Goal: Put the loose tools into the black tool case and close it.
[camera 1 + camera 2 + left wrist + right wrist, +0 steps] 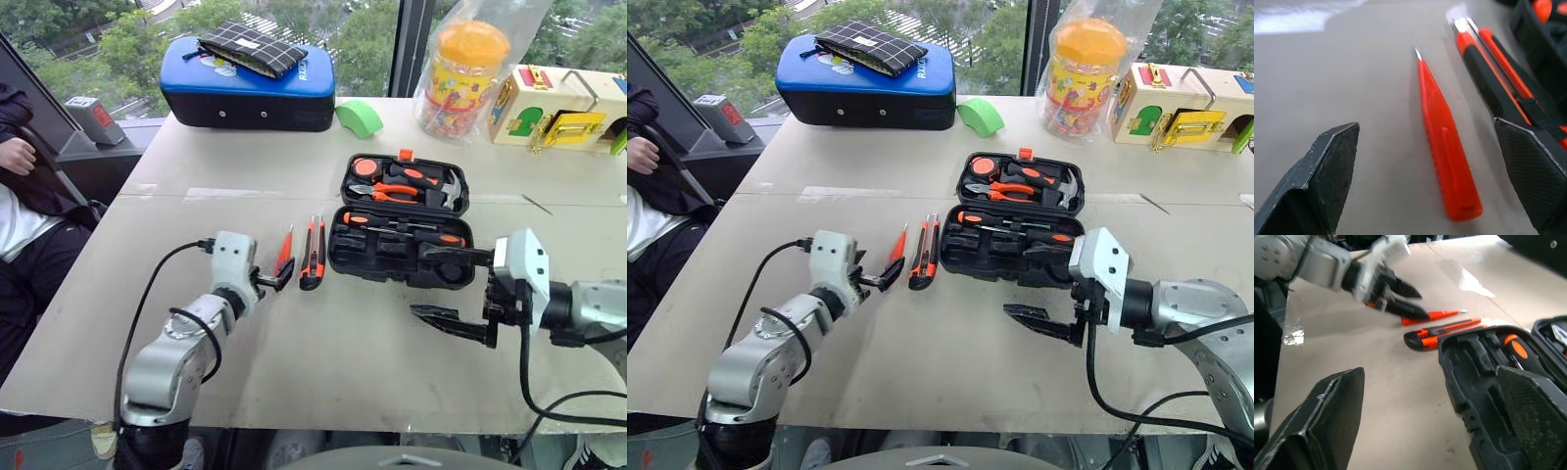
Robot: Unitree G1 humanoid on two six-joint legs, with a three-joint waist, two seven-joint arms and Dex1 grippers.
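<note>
The black tool case (392, 270) lies open at mid-table, with two black-and-orange screwdrivers (404, 222) in its near half and pliers and a hammer in its far half. Left of the case, side by side on the table, lie the thin orange screwdriver (284, 250) and the orange-and-black utility knife (313, 253). My left gripper (276, 278) is open low at the thin screwdriver's handle end, which lies between its fingers (1322, 181) in the left wrist view. My right gripper (419, 282) hangs open and empty just in front of the case's near right edge (1474, 396).
A blue padded case (245, 83) with a checked pouch on it stands at the back left. A green object (359, 117), a bagged yellow-lidded jar (465, 69) and a wooden latch box (558, 113) line the back. A person (20, 196) sits at the left.
</note>
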